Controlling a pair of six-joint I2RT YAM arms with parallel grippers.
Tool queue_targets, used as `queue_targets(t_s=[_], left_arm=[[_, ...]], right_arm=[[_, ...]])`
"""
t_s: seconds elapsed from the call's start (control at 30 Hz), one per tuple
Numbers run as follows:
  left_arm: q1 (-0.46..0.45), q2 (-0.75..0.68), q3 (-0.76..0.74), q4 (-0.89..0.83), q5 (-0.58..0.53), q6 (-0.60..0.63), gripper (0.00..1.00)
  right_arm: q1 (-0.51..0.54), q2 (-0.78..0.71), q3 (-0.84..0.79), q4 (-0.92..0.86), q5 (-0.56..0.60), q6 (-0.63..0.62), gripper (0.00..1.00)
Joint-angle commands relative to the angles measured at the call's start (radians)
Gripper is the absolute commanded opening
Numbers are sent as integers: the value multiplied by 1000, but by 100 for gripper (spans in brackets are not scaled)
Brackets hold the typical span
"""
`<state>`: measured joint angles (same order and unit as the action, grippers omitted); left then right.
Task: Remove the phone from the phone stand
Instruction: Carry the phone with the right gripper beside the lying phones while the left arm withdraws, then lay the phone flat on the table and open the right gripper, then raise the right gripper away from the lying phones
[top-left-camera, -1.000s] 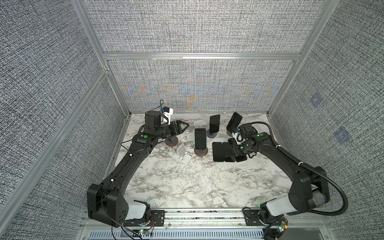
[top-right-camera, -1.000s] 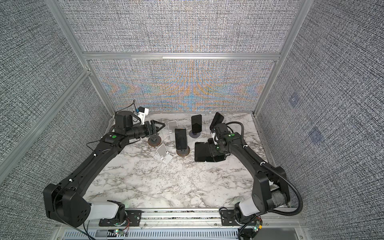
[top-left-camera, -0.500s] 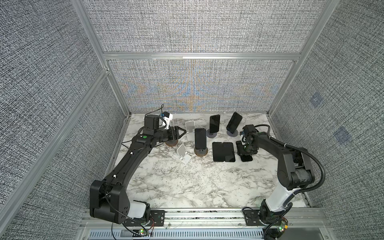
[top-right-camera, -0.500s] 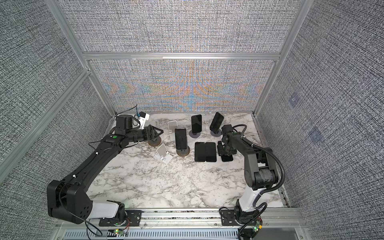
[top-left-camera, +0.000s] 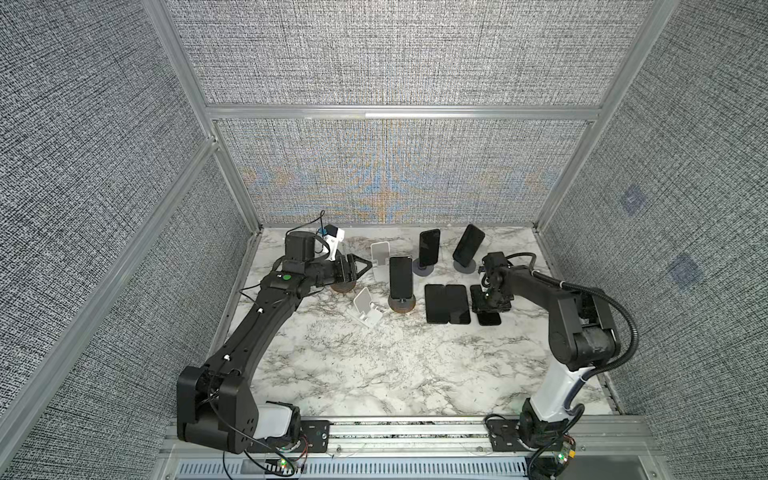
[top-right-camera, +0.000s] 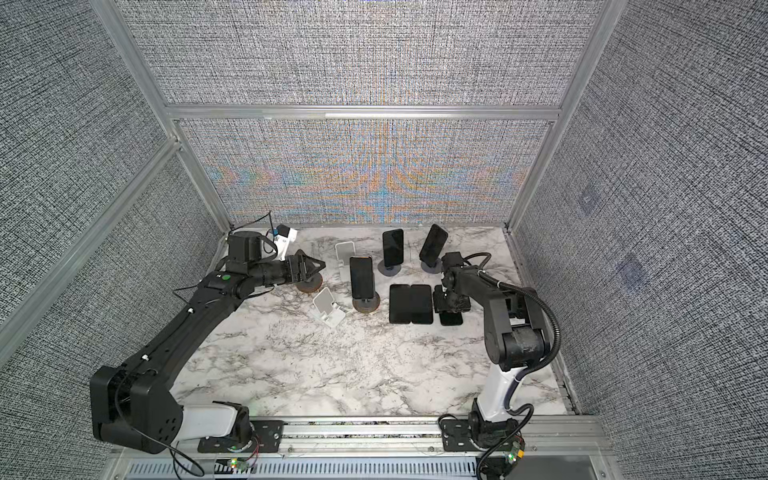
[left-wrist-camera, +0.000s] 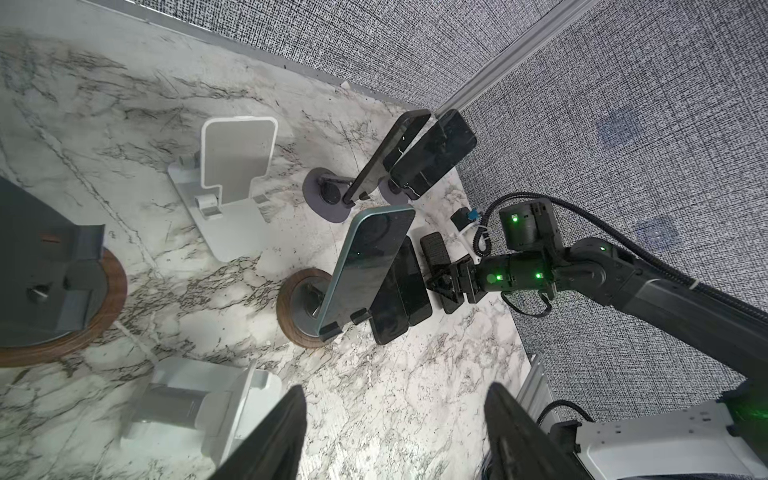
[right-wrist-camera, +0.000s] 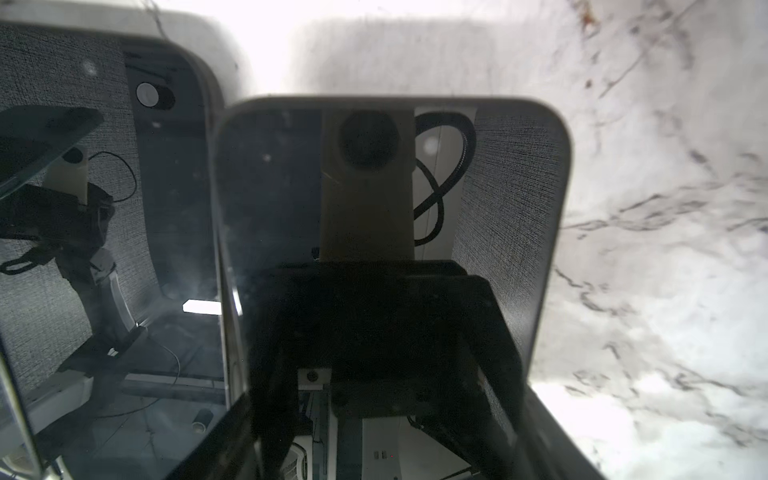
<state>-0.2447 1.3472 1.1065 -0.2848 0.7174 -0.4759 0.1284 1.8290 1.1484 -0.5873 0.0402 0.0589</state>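
Starting from the near edge of the marble desk (top-left-camera: 415, 374), with the back wall taken as 12 o'clock, a small white stand (top-left-camera: 365, 309) sat at about 9 o'clock from the desk's middle. At 2 o'clock two dark phones (top-left-camera: 436, 304) lay flat, side by side and touching. Just at their 3 o'clock a third phone (top-left-camera: 488, 319) lay flat on the desk, off any stand, and the right end effector (top-left-camera: 490, 306) pointed straight down over it. In the right wrist view its jaws stood wide, one by each long edge of that phone (right-wrist-camera: 270, 187); whether they pinched it could not be told. Farther back, at 11 o'clock from the middle, a teal-edged phone (top-left-camera: 400, 276) leaned upright in its wood-based stand (top-left-camera: 402, 306). At that phone's 9 o'clock the left end effector (top-left-camera: 362, 268) hung above an empty wood-based stand (top-left-camera: 343, 286), its fingers (left-wrist-camera: 291, 415) wide apart with nothing between them. Beyond it stood an upright white stand (top-left-camera: 380, 254). Farthest back, at 12 and 1 o'clock near the wall, a straight phone (top-left-camera: 429, 248) and a tilted phone (top-left-camera: 468, 242) each rested on a grey stand
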Motion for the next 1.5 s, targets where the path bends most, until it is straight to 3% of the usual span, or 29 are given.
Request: queue_targets(t_s=[0.0, 0.3, 0.7, 0.87, 1.03, 1.47], left_arm=[[2, -7, -4, 34, 14, 0, 69], [5, -9, -6, 38, 15, -6, 69], [7, -1, -11, 44, 17, -12, 69], [7, 3, -5, 25, 6, 4, 69], [6, 4, -2, 19, 6, 8, 69], [6, 5, 2, 10, 10, 12, 69]], right_arm=[[5, 4, -2, 15, -20, 24, 63], [6, 14, 13, -11, -42, 29, 75], [-30, -61, 25, -68, -13, 27, 75], [-103, -87, 14, -72, 12, 35, 64], [-129, -32, 44, -102, 113, 38, 37], [-95, 47, 75, -84, 10, 64, 33]])
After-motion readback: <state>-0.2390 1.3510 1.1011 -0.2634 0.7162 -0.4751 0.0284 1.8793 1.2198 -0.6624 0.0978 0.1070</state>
